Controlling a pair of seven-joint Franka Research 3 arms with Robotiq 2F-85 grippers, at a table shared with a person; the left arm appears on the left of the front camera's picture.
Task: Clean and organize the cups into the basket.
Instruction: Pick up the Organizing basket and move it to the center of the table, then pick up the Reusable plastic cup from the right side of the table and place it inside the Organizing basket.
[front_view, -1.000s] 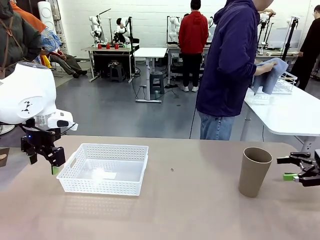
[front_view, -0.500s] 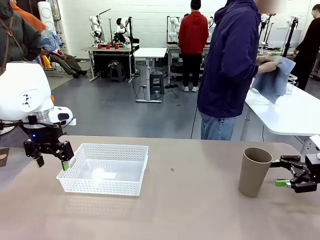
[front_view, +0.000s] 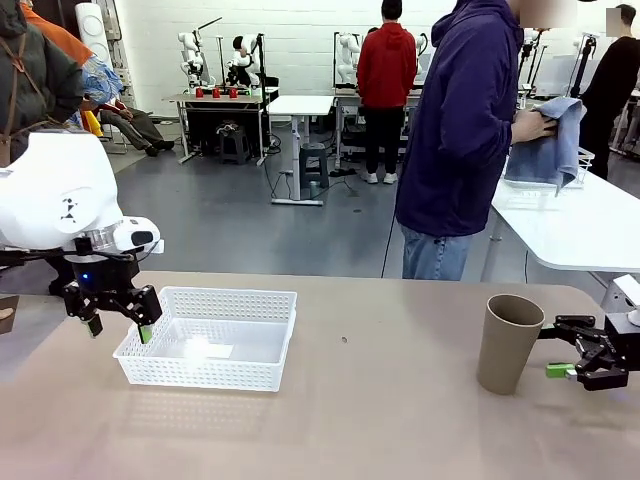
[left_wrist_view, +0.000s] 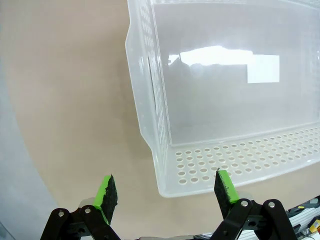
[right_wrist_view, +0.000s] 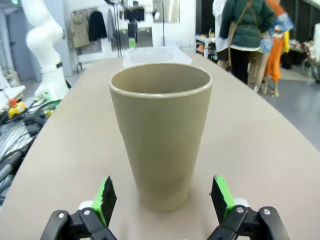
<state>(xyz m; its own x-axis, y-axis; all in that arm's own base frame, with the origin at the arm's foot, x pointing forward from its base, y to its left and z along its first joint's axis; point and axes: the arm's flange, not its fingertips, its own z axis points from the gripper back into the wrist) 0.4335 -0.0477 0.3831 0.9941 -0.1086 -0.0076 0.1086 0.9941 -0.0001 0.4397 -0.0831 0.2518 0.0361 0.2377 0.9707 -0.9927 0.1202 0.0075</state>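
**Lone tan cup waits at the bench's right end, with an open end effector lined up on it.**
Your right end effector (front_view: 560, 346) sits just beside the cup (front_view: 510, 343), jaws wide and holding nothing. The cup stands upright, mouth up, on the bench (front_view: 380, 420), well apart from the white basket (front_view: 225, 292) at the left. Your left end effector (front_view: 120, 330) hangs over the basket's left end, also spread wide and gripping nothing. The cup looks light, stiff and matte, so the green pads should hold it without much squeeze. It is tall and tapers to a narrow foot, so a nudge will likely tip it. Take it around the lower-middle wall, one finger on each side, as the right wrist view frames it.
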